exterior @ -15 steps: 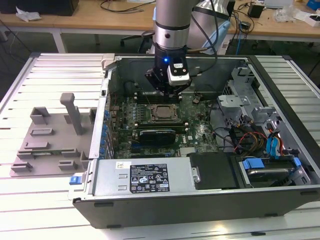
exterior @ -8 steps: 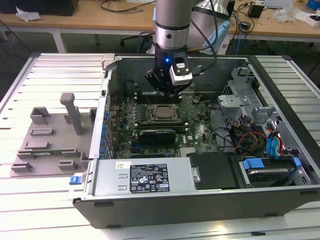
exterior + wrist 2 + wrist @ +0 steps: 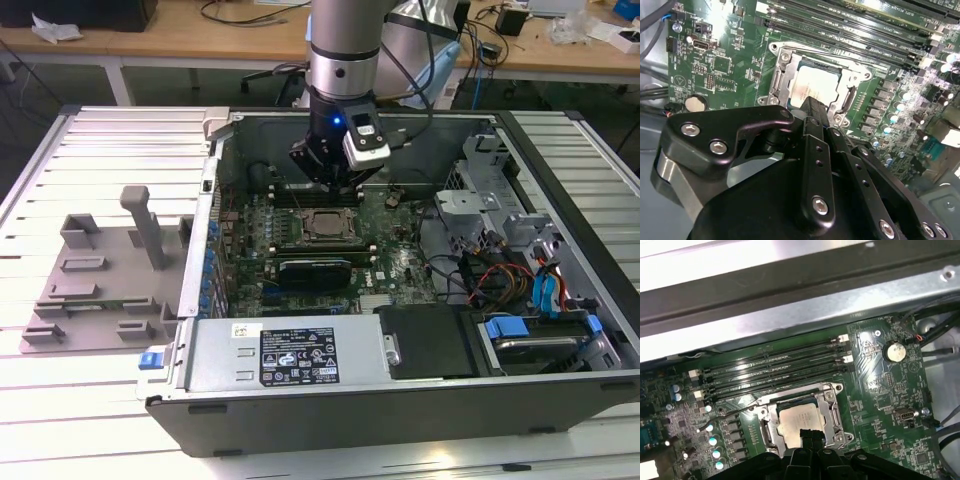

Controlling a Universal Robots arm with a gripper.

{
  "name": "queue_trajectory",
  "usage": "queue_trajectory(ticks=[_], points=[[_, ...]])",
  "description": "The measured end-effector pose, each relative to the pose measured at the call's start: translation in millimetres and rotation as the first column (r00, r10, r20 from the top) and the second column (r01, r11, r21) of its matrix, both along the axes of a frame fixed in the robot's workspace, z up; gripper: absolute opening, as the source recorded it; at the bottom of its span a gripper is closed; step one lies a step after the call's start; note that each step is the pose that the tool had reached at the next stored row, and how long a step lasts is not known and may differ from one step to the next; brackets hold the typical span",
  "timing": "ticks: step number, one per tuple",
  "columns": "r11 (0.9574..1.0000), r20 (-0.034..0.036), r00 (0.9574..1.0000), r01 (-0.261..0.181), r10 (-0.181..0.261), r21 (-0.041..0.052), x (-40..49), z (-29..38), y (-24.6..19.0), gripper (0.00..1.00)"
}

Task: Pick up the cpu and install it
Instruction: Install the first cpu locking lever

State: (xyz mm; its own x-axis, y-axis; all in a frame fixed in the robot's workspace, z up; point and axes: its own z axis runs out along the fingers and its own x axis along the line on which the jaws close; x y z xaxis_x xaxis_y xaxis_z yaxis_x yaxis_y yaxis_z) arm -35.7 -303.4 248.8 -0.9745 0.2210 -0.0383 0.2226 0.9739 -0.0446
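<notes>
The cpu sits in the socket, tool above it

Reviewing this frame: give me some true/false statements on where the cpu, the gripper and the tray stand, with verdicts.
1. The cpu lies inside the socket frame on the motherboard. True.
2. The cpu rests on the grey fixture tray. False: it is in the socket frame.
3. The gripper is above the motherboard, inside the computer case. True.
4. The grey fixture tray stands at the exterior view's right of the computer case. False: it is at the left.
</notes>
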Motion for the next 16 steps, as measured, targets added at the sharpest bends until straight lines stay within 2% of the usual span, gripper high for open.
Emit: queue_trajectory(ticks=[9, 13, 16], points=[[0.9974, 0.0001, 0.9974, -0.072, 0.072, 0.0000, 0.0, 0.0, 0.0, 0.11], [0.9943, 0.0000, 0.9943, -0.107, 0.107, 0.0000, 0.0, 0.0, 0.0, 0.11], [0.9896, 0.0000, 0.9896, -0.144, 0.144, 0.0000, 0.0, 0.0, 0.0, 0.11]])
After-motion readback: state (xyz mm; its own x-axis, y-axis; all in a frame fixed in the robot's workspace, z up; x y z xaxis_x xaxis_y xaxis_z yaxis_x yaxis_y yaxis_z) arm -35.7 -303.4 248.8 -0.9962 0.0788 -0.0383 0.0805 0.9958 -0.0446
